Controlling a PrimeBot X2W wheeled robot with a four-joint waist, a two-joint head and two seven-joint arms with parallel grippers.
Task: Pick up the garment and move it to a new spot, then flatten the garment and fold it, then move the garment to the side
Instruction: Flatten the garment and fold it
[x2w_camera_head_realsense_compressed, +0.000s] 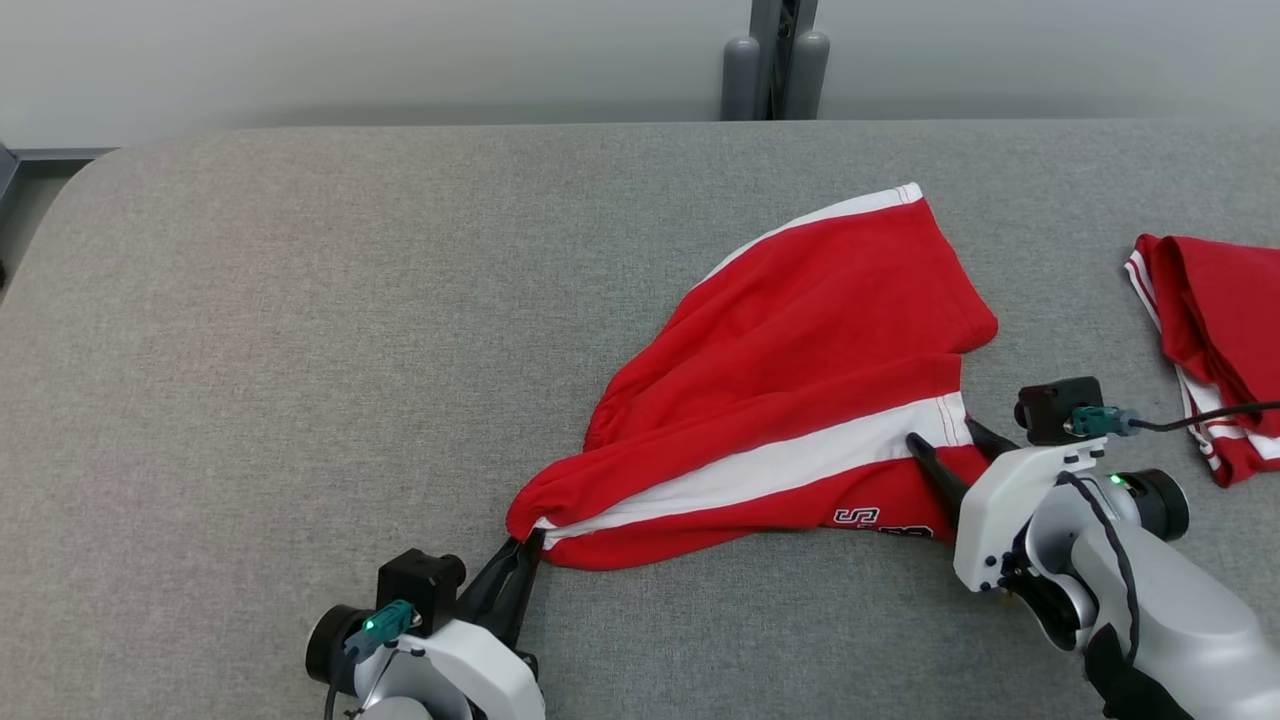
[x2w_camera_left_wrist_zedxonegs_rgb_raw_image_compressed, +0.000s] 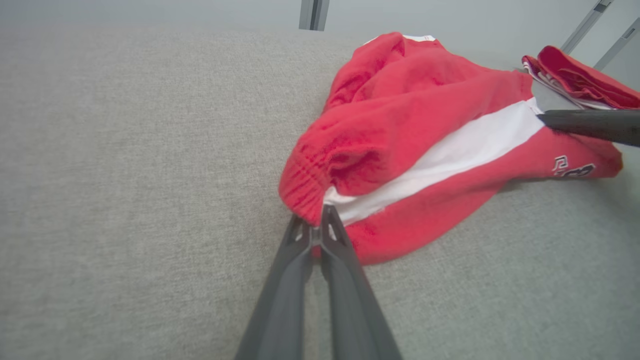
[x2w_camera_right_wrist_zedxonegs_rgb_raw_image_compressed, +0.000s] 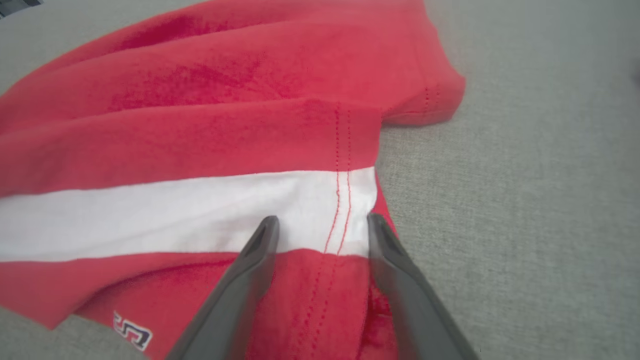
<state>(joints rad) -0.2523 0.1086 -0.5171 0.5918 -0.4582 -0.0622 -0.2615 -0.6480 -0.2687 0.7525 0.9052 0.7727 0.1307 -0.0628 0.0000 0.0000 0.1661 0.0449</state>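
A red garment (x2w_camera_head_realsense_compressed: 800, 330) with white stripes is spread on the grey fabric-covered surface (x2w_camera_head_realsense_compressed: 300, 350); a second red garment (x2w_camera_head_realsense_compressed: 1225, 310) is laid well apart, rightward.

A broad table (x2w_camera_head_realsense_compressed: 300, 350) covered in coarse grey woven fabric spans the head view, its far-left corner rounded off. Behind its far edge rises a plain pale grey wall (x2w_camera_head_realsense_compressed: 400, 50), with a soft shadow band along its foot. At the top centre a grey metal upright (x2w_camera_head_realsense_compressed: 783, 30) stands against the wall, flanked by two round-topped grey cylinders (x2w_camera_head_realsense_compressed: 741, 80). At the far left a darker grey ledge (x2w_camera_head_realsense_compressed: 60, 154) runs beside the table. The light is even and diffuse, without hard shadows.
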